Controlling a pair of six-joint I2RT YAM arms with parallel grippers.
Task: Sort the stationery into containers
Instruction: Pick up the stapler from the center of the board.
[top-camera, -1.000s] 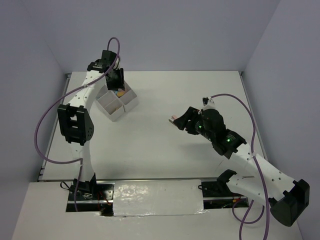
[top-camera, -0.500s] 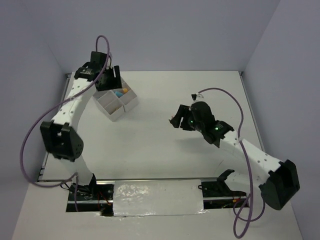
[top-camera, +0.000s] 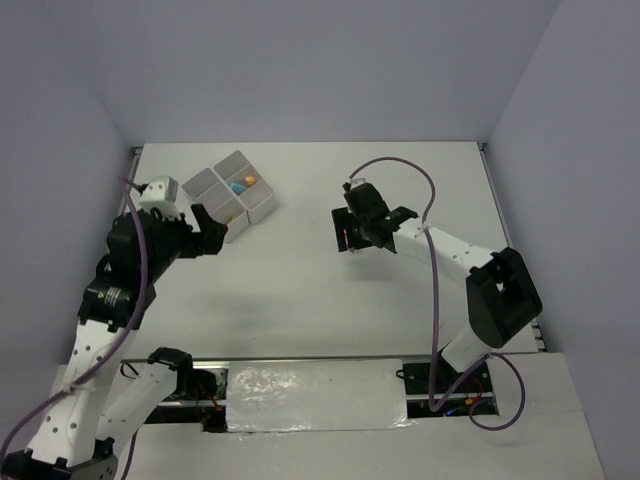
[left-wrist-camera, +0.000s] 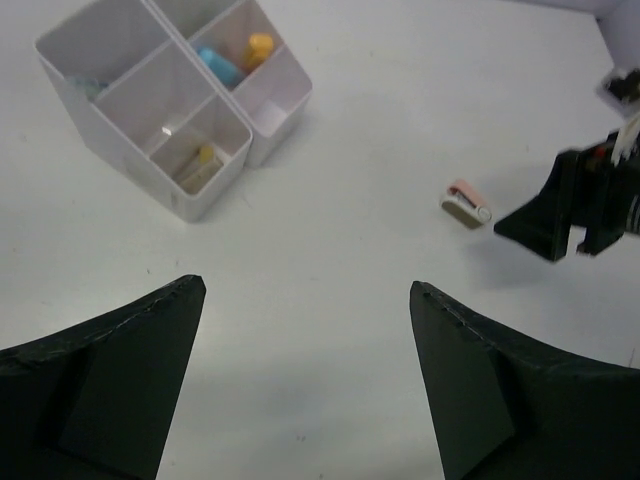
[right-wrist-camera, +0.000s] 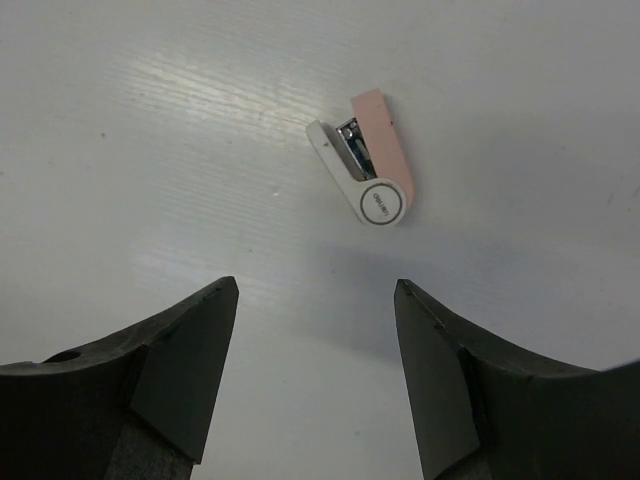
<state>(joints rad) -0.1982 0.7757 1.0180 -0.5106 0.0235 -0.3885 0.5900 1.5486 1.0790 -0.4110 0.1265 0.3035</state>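
The white table (top-camera: 300, 300) has wide bare room between the box and the stapler. The white box of six bins (left-wrist-camera: 110, 145) sits near the far left edge. One bin holds a light blue marker (left-wrist-camera: 218, 68) and an orange marker (left-wrist-camera: 258, 47). Another holds a small yellow thing (left-wrist-camera: 203, 158). A little pink stapler (right-wrist-camera: 365, 170) lies flat, well apart from the box. The left gripper (left-wrist-camera: 305, 290) and the right gripper (right-wrist-camera: 315, 285) are both spread wide and hold nothing.

Robot lab: walled white table (top-camera: 300, 290)
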